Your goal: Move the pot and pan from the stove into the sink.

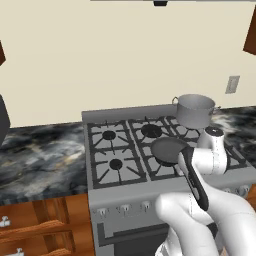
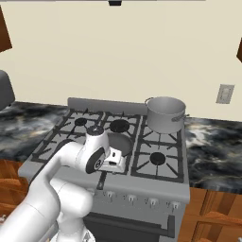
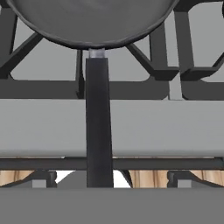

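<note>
The pan's long black handle (image 3: pixel 99 131) runs straight away toward the pan (image 3: pixel 89 22), directly under the gripper (jaws spread wide, holding nothing).

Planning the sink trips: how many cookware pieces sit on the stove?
2: the pot on the back-right burner, and the pan on the front-middle burner, partly hidden behind the arm.
</note>
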Motion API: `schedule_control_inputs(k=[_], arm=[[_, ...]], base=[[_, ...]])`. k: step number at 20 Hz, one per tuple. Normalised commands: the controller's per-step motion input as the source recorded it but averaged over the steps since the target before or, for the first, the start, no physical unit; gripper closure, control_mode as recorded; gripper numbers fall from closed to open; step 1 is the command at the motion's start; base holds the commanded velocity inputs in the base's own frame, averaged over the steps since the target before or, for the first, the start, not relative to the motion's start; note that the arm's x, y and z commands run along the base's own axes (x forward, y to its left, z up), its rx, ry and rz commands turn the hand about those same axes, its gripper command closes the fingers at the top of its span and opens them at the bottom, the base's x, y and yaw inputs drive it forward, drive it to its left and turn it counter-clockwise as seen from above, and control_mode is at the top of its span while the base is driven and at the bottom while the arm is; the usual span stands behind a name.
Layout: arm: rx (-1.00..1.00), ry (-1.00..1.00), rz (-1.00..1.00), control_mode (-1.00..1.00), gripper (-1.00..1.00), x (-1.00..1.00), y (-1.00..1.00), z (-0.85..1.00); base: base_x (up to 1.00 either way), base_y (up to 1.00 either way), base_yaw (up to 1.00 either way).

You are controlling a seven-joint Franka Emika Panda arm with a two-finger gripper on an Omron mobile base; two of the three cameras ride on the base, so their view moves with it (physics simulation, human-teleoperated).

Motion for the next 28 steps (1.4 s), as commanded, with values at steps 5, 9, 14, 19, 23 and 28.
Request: schedule_control_inputs(k=[5,9,14,19,23,28], arm=[[0.0,0.0,0.0,-1.0,-1.0,0.0,0.0,-0.14],[0.0,0.0,0.0,-1.0,-1.0,0.0,0.0,-0.22],[0.0,0.0,0.0,-1.0,-1.0,0.0,0.0,-0.25],[0.0,0.0,-0.01,-1.0,-1.0,0.0,0.29,-0.25],[0.0,0.0,-0.03,-1.0,-1.0,0.0,0.38,-0.22],[0.0,0.0,-0.02,-1.0,-1.0,0.0,0.17,-0.09]], base=[[0.0,0.0,0.0],[0.0,0.0,0.0],[0.0,0.0,0.0],[0.0,0.0,0.0],[0.0,0.0,0.0],[0.0,0.0,0.0]])
